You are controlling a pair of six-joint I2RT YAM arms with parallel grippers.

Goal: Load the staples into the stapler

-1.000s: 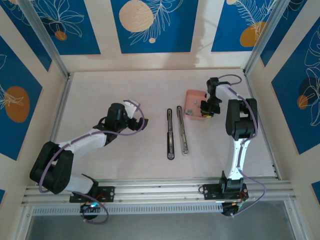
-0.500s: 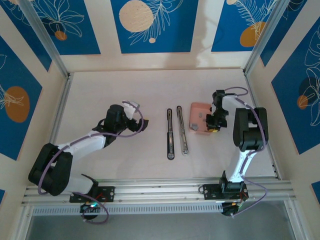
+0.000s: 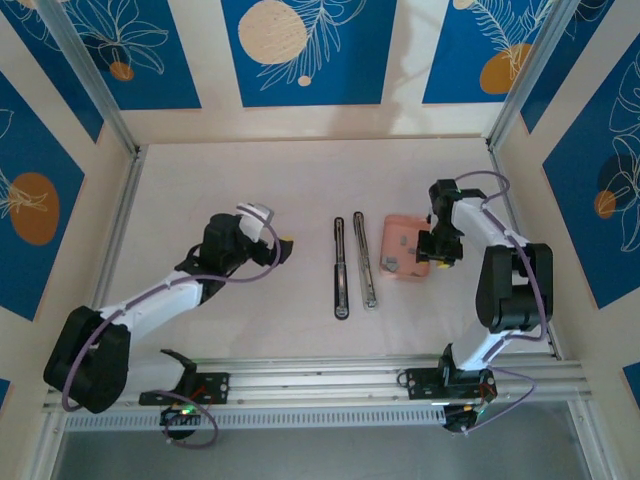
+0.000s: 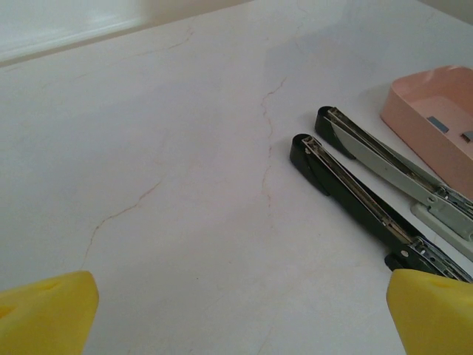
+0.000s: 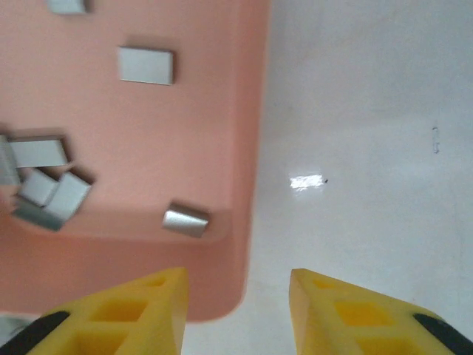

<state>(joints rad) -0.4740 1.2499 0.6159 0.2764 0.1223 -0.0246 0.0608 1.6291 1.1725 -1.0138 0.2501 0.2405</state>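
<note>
The right gripper [image 5: 236,309] hangs over the near right corner of the pink tray [image 5: 247,148], its jaws a narrow way apart and holding nothing. One yellow fingertip [image 5: 126,310] is over the tray's floor and the other over the bare table [image 5: 369,111], with the tray's rim in the gap between them. Whether either tip touches the rim I cannot tell. Just ahead of the fingertips the staples [image 5: 145,65] lie loose on the tray floor: one piece near that corner, a small cluster toward the opposite wall, others farther in. Seen from above, the tray sits right of the table's centre, with the gripper at its right side. Just beside the tray's left side lies the grey stapler bar [image 3: 366,262], and parallel beside that the black stapler bar [image 3: 340,270], both running from the near edge toward the far edge. Left of the centre, the left gripper [image 3: 282,247] holds its jaws wide and empty, pointing toward the bars and well apart from them.
</note>
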